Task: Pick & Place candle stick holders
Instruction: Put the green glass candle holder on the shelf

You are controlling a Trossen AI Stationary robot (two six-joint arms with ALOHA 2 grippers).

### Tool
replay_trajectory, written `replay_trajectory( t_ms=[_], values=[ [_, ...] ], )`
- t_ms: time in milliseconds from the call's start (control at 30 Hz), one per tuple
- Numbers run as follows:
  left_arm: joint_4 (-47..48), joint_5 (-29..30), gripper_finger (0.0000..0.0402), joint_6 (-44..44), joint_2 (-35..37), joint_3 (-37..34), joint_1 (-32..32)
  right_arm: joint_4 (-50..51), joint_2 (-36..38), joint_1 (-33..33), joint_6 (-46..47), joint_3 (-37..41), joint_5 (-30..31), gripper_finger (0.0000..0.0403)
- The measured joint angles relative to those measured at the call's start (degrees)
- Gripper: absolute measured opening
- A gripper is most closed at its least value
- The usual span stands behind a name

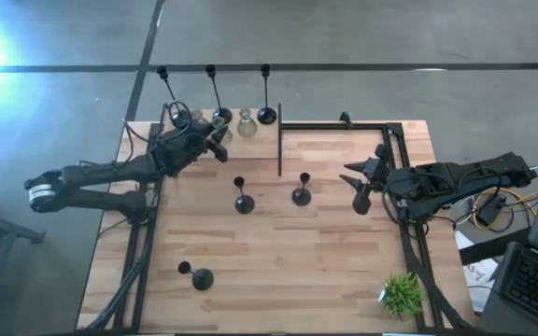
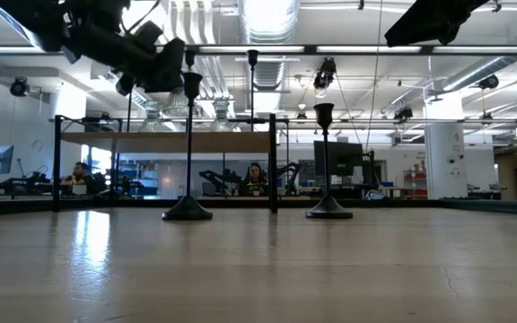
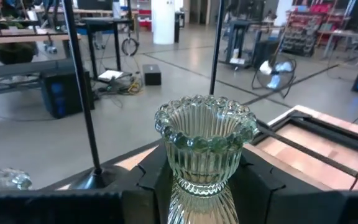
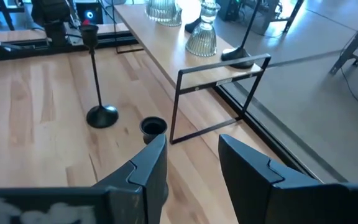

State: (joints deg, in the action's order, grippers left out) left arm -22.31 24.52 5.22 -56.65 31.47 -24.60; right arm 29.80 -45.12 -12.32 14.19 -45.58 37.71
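Observation:
My left gripper point(image 1: 219, 142) is at the raised shelf point(image 1: 250, 138) on the table's far edge, shut on a ribbed pale-green glass holder point(image 3: 205, 134). Another glass holder point(image 1: 247, 123) and three tall black holders point(image 1: 266, 114) stand on the shelf by their bases. Two black holders point(image 1: 243, 202) point(image 1: 302, 194) stand mid-table, and another point(image 1: 200, 278) stands near the front left. My right gripper point(image 1: 356, 189) is open and empty right of them; the short black holder point(image 4: 153, 127) stands just beyond its fingertips. My left gripper pinches the glass holder's narrow waist point(image 3: 194, 186), below the flared beaded rim, between its two fingers point(image 3: 151, 180). The fingers come roughly level from the table's left. The holder stands upright in the hold. Its foot lies below the picture's edge, so what it rests on cannot be told.
A black metal frame point(image 1: 280, 140) rises beside the shelf and runs along the far right edge point(image 4: 222, 93). A small green potted plant point(image 1: 400, 294) stands at the front right corner. A further glass holder point(image 3: 5, 179) stands close to my left gripper.

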Motion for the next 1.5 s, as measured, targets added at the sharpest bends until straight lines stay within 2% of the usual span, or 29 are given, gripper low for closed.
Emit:
replay_trajectory(
  t_ms=[300, 600, 800, 1500],
  values=[
    [-4.5, -0.4, 0.0126, -1.2, -2.0, -3.7, -0.4, -3.2, 0.0, 0.0, -3.9, 0.0, 0.0, 0.0141],
    [-7.7, 0.0, 0.0126, -3.8, -6.4, -3.7, -1.7, -3.6, 0.0, 0.0, -4.3, 0.0, 0.0, 0.0128],
    [-9.4, 0.0, 0.0126, -3.3, -8.4, -3.7, -3.9, -3.5, 0.0, 0.0, -4.7, 0.0, -0.1, 0.0132],
    [-11.6, -1.7, 0.0126, -2.1, -10.8, -3.5, -7.9, -3.6, 0.0, 0.0, -5.2, 0.0, -0.1, 0.0123]
  ],
)
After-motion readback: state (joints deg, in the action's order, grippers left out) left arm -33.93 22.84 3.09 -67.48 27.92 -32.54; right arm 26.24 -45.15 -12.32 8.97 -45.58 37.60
